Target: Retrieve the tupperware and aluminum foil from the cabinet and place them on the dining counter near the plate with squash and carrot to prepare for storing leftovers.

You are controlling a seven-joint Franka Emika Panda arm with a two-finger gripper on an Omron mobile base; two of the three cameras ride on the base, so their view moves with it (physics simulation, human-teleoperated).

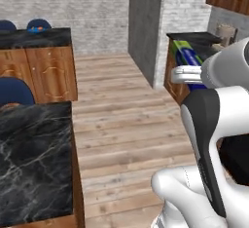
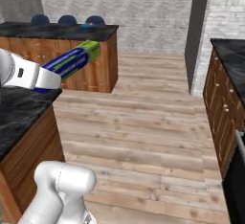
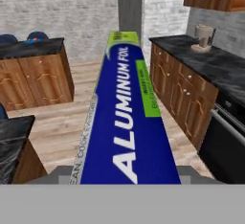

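1. Foil first: aluminum foil [image 3: 125, 117] carton lies nearest the hand cam, running from bottom centre up to mid-frame, blue face w/ white lettering up, green end far.
2. Gripper [image 2: 45, 82] is pinching the aluminum foil at its near end; jaws part-spread round the carton, w/ the rest sticking out unsupported. In right base view the carton [image 2: 72, 61] slants up-right from the white hand at left edge; in left base view a blue/green bit [image 1: 187, 56] shows at right, above the arm.
3. Carton is mid-air over wood floor [image 2: 143, 122], touching no bench.
4. Dining bench [image 1: 34, 38]: black marble top on brown base, upper left of left base view, w/ blue stools [image 1: 38, 26] behind. Same bench [image 2: 57, 30] sits upper left in right base view, a small blue-and-orange speck [image 2: 86, 25] on its far edge — prob the plate, too small to tell.
5. Nearer black-top bench [image 1: 34, 159] fills lower left of left base view. Kitchen run w/ dark top [image 3: 210, 62] is at right of hand view.
6. Tupperware: can't place it from these views.
7. Risks, as judged:
   - End-grip on a long carton → may pivot or slip if arm swings fast.
   - Free end could clip the near bench edge or grey pillar [image 1: 146, 27] while base turns.
   - Drop-off too far from the plate → task miss.
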